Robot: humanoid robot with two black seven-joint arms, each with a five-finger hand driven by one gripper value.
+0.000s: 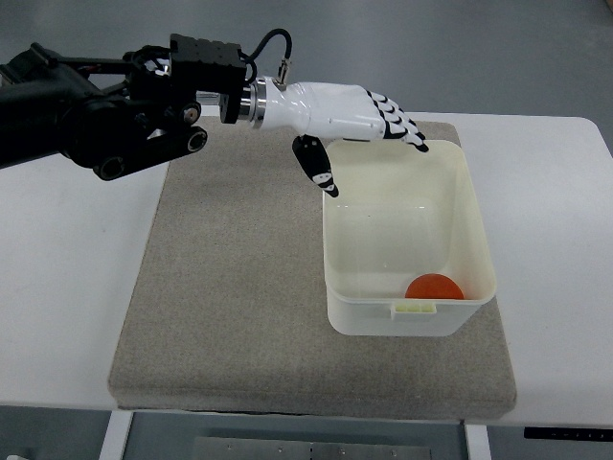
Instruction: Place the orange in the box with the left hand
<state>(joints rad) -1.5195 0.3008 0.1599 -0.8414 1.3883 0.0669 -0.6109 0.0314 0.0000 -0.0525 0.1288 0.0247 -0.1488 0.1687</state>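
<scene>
An orange (434, 287) lies inside the cream plastic box (475, 220), against its near wall. My left hand (369, 144), white with black finger joints, hovers over the box's far left corner, its fingers spread and holding nothing. The thumb (317, 167) hangs down over the box's left rim. The black left arm comes in from the upper left edge. My right arm does not show.
The box stands on a grey felt mat (230, 287) that covers the middle of a white table (67, 278). The table's near edge runs along the bottom of the picture, with a dark floor beyond the far edge.
</scene>
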